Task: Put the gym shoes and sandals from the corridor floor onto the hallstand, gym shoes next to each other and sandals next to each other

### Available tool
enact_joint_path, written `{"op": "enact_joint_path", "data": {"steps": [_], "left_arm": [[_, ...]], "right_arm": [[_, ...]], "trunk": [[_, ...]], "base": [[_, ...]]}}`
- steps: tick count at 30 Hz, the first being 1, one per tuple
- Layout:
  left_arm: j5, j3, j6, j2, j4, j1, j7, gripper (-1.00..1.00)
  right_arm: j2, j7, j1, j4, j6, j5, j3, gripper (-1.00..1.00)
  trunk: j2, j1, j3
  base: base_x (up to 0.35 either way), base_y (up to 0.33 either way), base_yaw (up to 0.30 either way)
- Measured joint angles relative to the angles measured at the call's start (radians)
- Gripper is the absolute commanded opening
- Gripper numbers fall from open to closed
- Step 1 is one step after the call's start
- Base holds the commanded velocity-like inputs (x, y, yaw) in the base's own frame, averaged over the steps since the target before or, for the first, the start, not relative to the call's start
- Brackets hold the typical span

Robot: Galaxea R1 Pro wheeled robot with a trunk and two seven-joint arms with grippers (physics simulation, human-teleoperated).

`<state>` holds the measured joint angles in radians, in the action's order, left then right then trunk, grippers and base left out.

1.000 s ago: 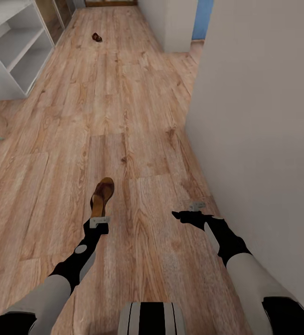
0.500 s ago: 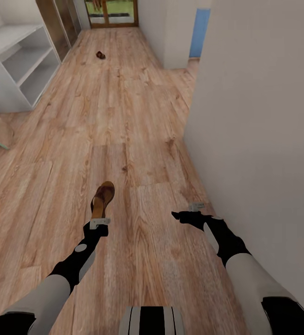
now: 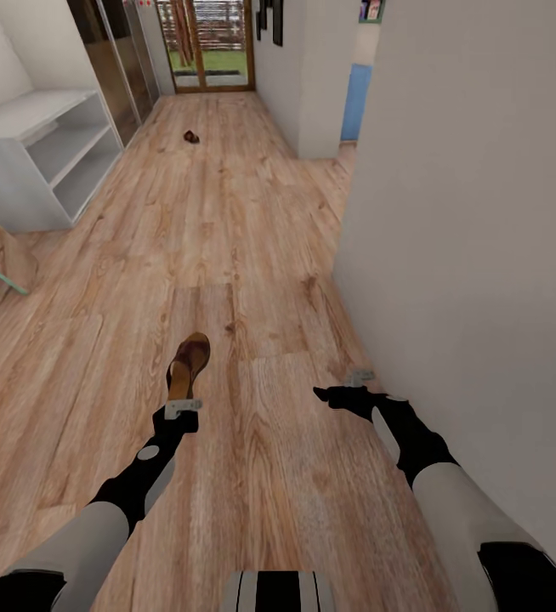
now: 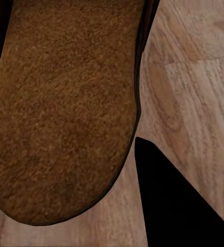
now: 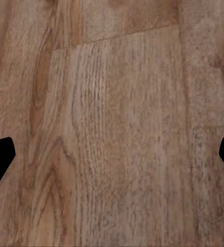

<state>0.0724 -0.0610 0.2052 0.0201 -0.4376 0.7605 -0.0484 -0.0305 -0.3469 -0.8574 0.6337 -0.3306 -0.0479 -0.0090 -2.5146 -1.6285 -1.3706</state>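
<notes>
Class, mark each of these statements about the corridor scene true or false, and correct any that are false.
1. The left gripper holds a brown sandal. True.
2. A second sandal lies far down the corridor floor. True.
3. The right gripper holds a white sneaker. False: its fingers stand apart over bare floor and hold nothing.
4. The hallstand stands beside the right arm. False: it stands ahead on the robot's left; a white wall runs along the right.
5. Shoes already fill the hallstand's shelves. False: the visible shelf compartments hold nothing.
</notes>
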Motion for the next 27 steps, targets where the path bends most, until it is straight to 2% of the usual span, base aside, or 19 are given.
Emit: {"op": "enact_joint_path", "data": {"steps": [3, 8, 17, 21, 27], "left_arm": [[0.001, 0.003, -0.063, 0.001, -0.001, 0.0, 0.001, -1.0], [0.001, 0.004, -0.1, 0.002, -0.003, 0.0, 0.001, -1.0], [0.002, 0.009, -0.107, 0.004, -0.003, 0.0, 0.001, -1.0], [0.003, 0.031, -0.108, 0.004, -0.003, 0.0, -0.001, -1.0], [0.003, 0.041, -0.108, 0.002, -0.003, 0.0, -0.002, -1.0]], "right_arm": [[0.0, 0.0, 0.0, 0.0, 0.0, 0.0, 0.0, 1.0], [0.0, 0.0, 0.0, 0.001, 0.0, 0.0, -0.001, 1.0], [0.001, 0.0, 0.0, 0.002, 0.0, 0.001, -0.001, 1.0], [0.0, 0.0, 0.0, 0.001, 0.0, 0.001, -0.001, 1.0], [0.0, 0.0, 0.0, 0.0, 0.0, 0.0, -0.001, 1.0]], "trunk": [[0.001, 0.001, 0.017], [0.002, 0.004, 0.044], [0.004, 0.008, 0.094], [0.005, 0.009, 0.116], [0.006, 0.012, 0.149]], "base": [[0.0, 0.0, 0.0], [0.0, 0.0, 0.0], [0.0, 0.0, 0.0], [0.0, 0.0, 0.0], [0.0, 0.0, 0.0]]}}
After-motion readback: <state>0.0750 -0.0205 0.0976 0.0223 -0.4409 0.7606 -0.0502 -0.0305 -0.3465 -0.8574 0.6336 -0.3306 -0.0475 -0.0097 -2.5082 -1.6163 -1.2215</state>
